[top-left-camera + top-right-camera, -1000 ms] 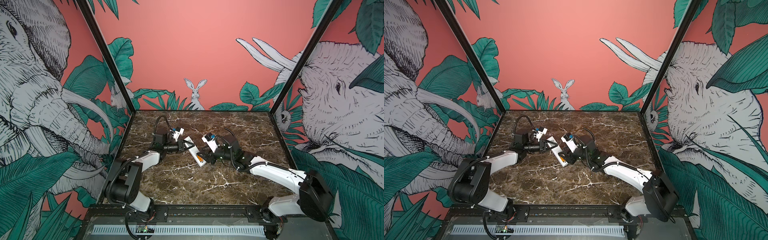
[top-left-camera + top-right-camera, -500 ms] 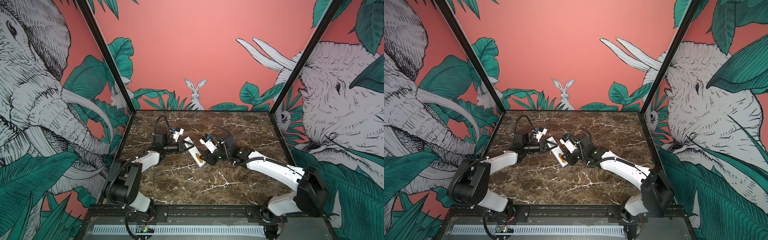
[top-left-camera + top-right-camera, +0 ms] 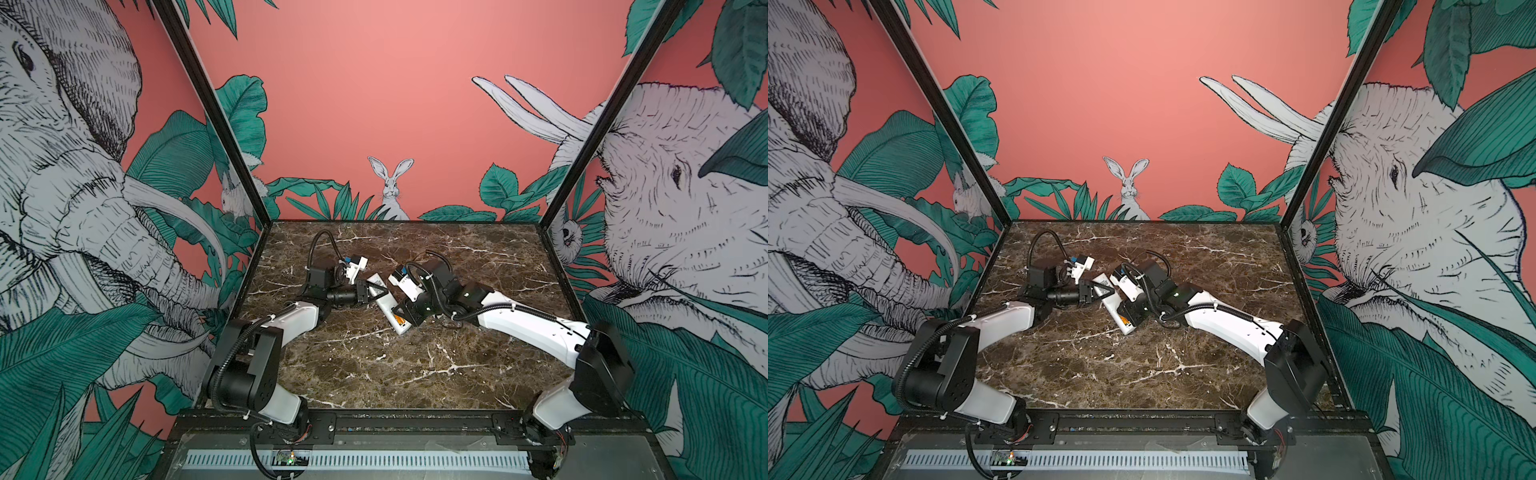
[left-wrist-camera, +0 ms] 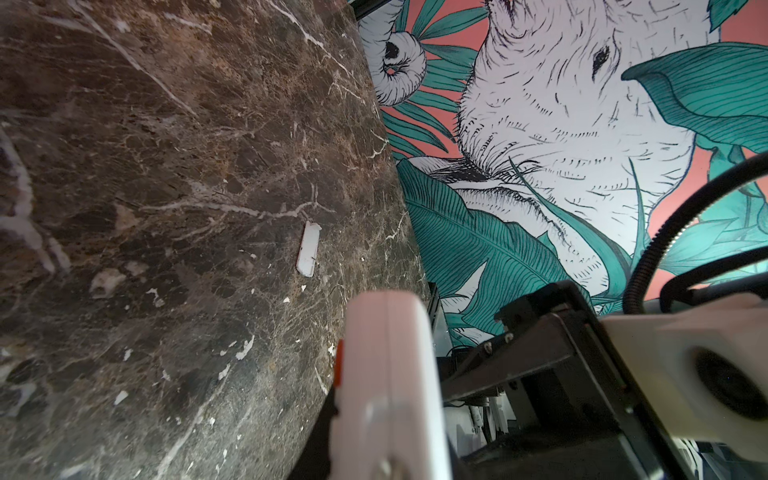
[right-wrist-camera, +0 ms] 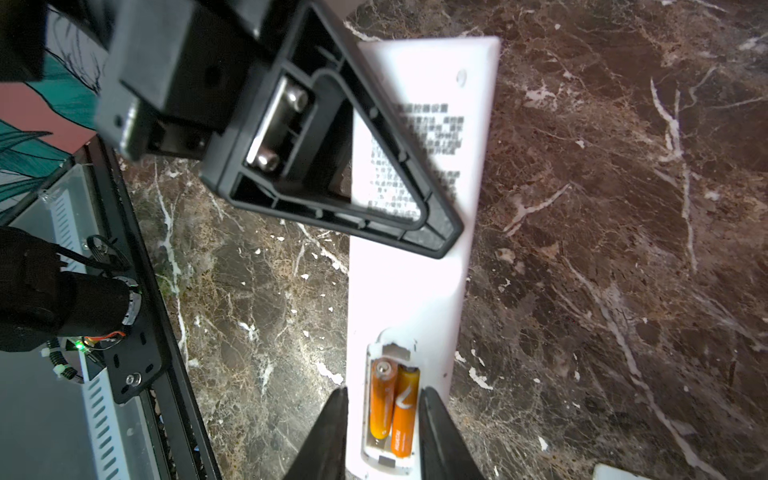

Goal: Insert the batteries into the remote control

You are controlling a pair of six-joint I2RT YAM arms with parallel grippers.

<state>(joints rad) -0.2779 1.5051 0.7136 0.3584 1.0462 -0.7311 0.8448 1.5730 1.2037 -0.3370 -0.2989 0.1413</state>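
Note:
The white remote control is held slantwise above mid-table with its plain back up. Its compartment at the near end is uncovered, and the two orange batteries lie in it side by side. My left gripper is shut on the remote's far end; one triangular finger rests over the printed back. The remote's edge shows at the bottom of the left wrist view. My right gripper is still closing over the near end, a finger to each long side of the compartment.
A small white cover piece lies loose on the marble to the right of the remote, apart from both grippers. The black front rail runs along the table's near edge. Painted walls close in the other three sides.
The right arm has swung in toward the remote's near end, and its jaws have narrowed round the battery compartment. The left gripper and the remote have stayed put.

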